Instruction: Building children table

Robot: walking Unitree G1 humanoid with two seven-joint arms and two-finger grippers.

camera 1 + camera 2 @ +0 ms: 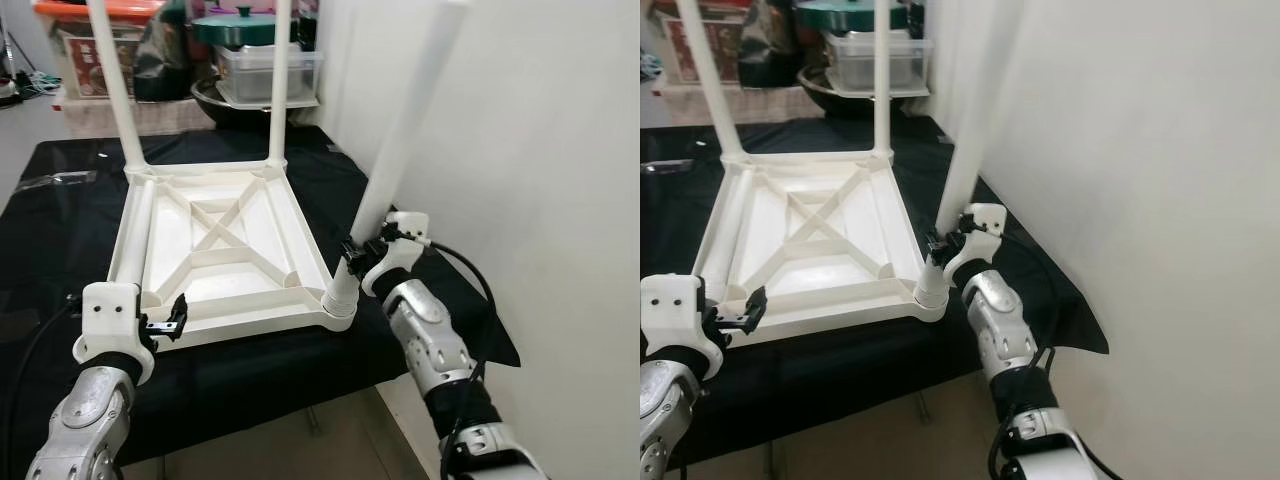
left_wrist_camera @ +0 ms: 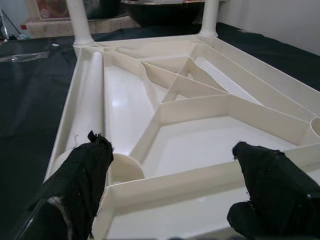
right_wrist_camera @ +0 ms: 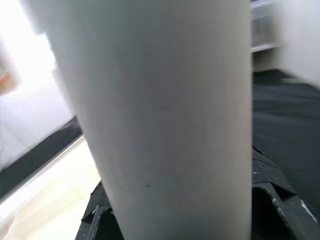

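White plastic tabletop (image 1: 225, 245) lies upside down on the black-draped desk (image 1: 60, 230). Right pincer (image 1: 362, 250) clamps a table leg (image 1: 405, 130) at the near-right corner socket (image 1: 340, 300); its long axis leans toward one o'clock. Left pincer (image 1: 165, 325) is spread at the near-left corner.

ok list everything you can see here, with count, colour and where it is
table top: 1, white, upside down on the black cloth
fitted legs: 2, white, upright in the far corners
leg being fitted: 1, white, tilted at the near right corner socket
loose leg: 1, white, lying inside the top along its left side
cloth: 1, black, under the table top
storage boxes and pot: several, mixed colours, behind the table top
right gripper: shut on the tilted leg
left gripper: open, at the near left corner
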